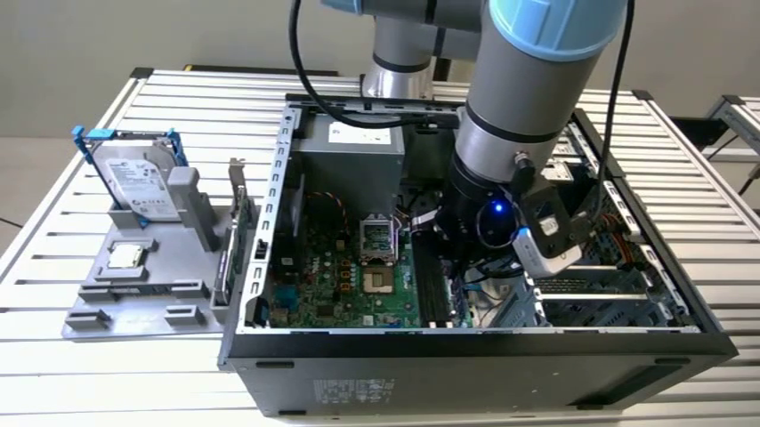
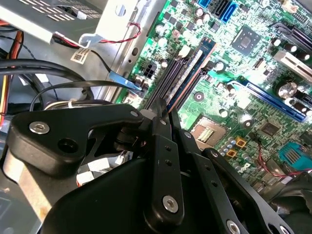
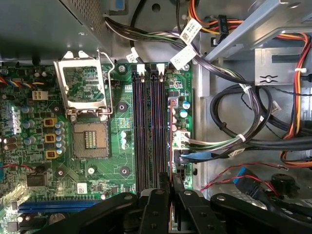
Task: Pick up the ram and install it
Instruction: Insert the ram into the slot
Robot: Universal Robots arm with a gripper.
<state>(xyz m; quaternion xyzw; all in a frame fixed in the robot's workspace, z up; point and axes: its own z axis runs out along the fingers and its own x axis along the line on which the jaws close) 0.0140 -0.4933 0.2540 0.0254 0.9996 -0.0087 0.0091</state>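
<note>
Exterior view: the grey robot arm reaches down into the open black computer case (image 1: pixel 255 267) lying on the slatted metal table (image 1: pixel 71 356). The black two-finger gripper (image 1: pixel 461 269) is low over the green motherboard (image 1: pixel 356 285), with the silver processor socket (image 1: pixel 377 233) at about 10 o'clock from it. The long black memory slots (image 1: pixel 430 289) lie just beside it at about 7 o'clock.

Both wrist views: gripper (image 2: pixel 163 113) (image 3: pixel 170 184) clenched, fingers (image 2: pixel 155 127) nearly together with only a thin gap. In the second wrist view the ram (image 2: pixel 197 62), a long narrow bluish-green stick with an orange-tinted edge, runs straight out from between the fingertips. It looks pinched edge-on in the grip. It sits parallel to the memory slots (image 2: pixel 178 73) and just beside them. Cannot tell whether its lower edge touches the board or a slot.

First wrist view: the paired slots (image 3: pixel 148 126) run up to the fingertips, white latches at their far ends. The open socket (image 3: pixel 90 139) is beside them on one side, bundled black cables (image 3: pixel 234 141) on the other.

Outside the case, at 9 o'clock from the gripper in the exterior view: a grey parts tray (image 1: pixel 89 316). It holds a silver hard drive with blue brackets (image 1: pixel 137 182) standing upright and a small square silver processor chip (image 1: pixel 127 256) lying flat.
</note>
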